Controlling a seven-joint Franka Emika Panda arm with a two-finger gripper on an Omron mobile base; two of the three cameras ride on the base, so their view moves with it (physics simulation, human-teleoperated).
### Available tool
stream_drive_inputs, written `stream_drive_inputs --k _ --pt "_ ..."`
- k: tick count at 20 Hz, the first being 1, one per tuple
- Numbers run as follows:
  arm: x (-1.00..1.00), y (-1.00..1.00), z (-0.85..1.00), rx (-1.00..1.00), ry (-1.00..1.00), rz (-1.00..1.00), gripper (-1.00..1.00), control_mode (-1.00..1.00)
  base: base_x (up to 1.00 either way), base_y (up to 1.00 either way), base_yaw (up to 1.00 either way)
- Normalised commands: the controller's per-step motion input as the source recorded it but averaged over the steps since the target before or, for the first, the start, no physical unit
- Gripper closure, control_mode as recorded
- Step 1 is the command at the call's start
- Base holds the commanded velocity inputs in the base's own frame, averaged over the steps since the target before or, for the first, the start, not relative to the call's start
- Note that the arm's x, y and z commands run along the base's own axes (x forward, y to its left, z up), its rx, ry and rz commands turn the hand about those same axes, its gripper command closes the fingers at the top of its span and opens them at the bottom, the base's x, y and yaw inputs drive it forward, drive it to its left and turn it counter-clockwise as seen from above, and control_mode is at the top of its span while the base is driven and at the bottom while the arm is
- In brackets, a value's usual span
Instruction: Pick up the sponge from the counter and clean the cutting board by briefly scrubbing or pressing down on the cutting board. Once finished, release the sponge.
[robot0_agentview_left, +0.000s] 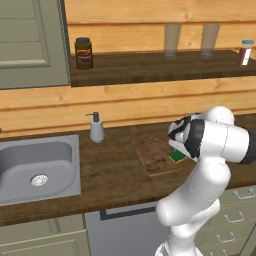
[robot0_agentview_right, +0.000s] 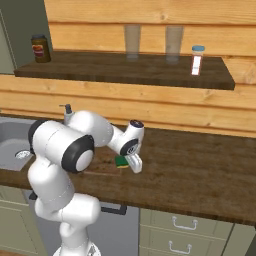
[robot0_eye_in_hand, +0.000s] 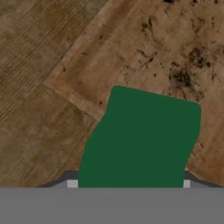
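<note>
Right now the sponge sits between the fingers of the pincer, green face toward the hand camera, and the pincer is clenched on it. In the hand view the sponge lies over the cutting board, near one of the board's corners, with the board's pale edge running diagonally just beside it. Whether the sponge presses onto the board or hangs just above it I cannot tell. In the left base view the sponge peeks out as a green and yellow block at the right edge of the cutting board, partly hidden behind the arm's wrist. In the right base view the sponge shows below the hand, with a strip of the cutting board beside it, mostly covered by the arm.

The board lies flat on the surface, a dark brown plank worktop, well apart from the steel sink set in at its left. A soap dispenser stands upright between sink and board, near the back wall. Above the worktop runs a dark shelf carrying a brown jar at its left, two clear glasses toward the middle and a small blue-capped bottle at its right. Below the worktop's front edge are pale green drawers with metal handles.
</note>
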Motion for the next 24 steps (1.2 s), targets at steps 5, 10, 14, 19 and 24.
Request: stream_drive_inputs --k 5,10,14,19,24 --pt "-0.02 -0.72 0.0 0.0 0.0 0.0 1.0 -1.0 0.0 0.0 0.0" --pt "0.04 -0.6 0.0 0.0 0.0 0.0 1.0 -1.0 0.0 0.0 0.0" --pt "0.13 -0.49 0.0 0.0 0.0 0.0 1.0 -1.0 0.0 0.0 0.0" --pt "0.31 -0.27 -0.01 0.0 0.0 0.0 -1.0 -1.0 0.0 0.0 0.0" --pt "0.0 -0.06 0.05 0.0 -0.04 0.0 -1.0 -1.0 0.0 0.0 0.0"
